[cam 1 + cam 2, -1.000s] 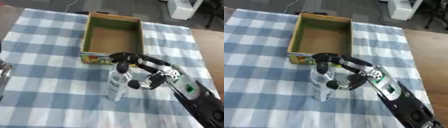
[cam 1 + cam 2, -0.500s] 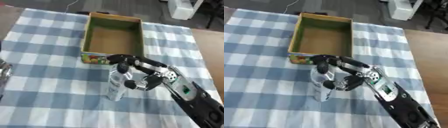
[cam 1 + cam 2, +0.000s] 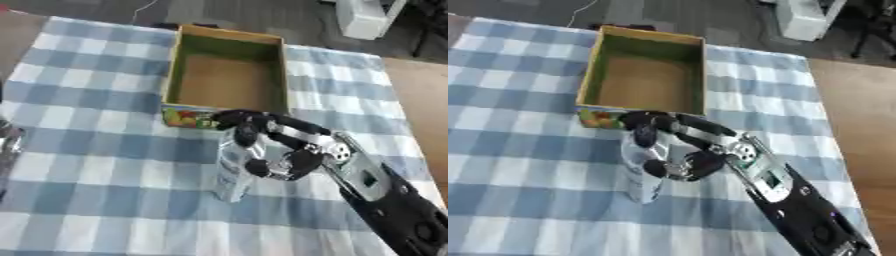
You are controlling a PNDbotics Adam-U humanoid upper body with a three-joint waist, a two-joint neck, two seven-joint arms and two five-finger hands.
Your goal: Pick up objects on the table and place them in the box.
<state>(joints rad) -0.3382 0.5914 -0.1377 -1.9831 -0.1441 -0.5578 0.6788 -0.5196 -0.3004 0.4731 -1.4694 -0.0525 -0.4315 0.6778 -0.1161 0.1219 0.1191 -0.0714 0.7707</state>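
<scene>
At the far left edge of the left eye view a silver and dark shape [image 3: 9,142] shows over the cloth [image 3: 96,165], too little of it to name or to tell any fingers. The cloth is checked blue and white and covers the table. Toward the far middle sits the box [image 3: 229,72], an open carton with green inner walls, a brown floor and a fruit print on its near outer wall; nothing lies inside it. Just in front of the box's near wall stands the bottle [image 3: 236,167], clear and silvery, upright on the cloth and a little to the right of the box's centre. The right hand [image 3: 293,147] reaches in from the lower right, its black arm [image 3: 798,205] running back to that corner. Its fingers [image 3: 241,122] are curled over the bottle's top and round its far side, and the thumb [image 3: 258,167] presses the bottle's right side, so the hand is closed round the bottle.
</scene>
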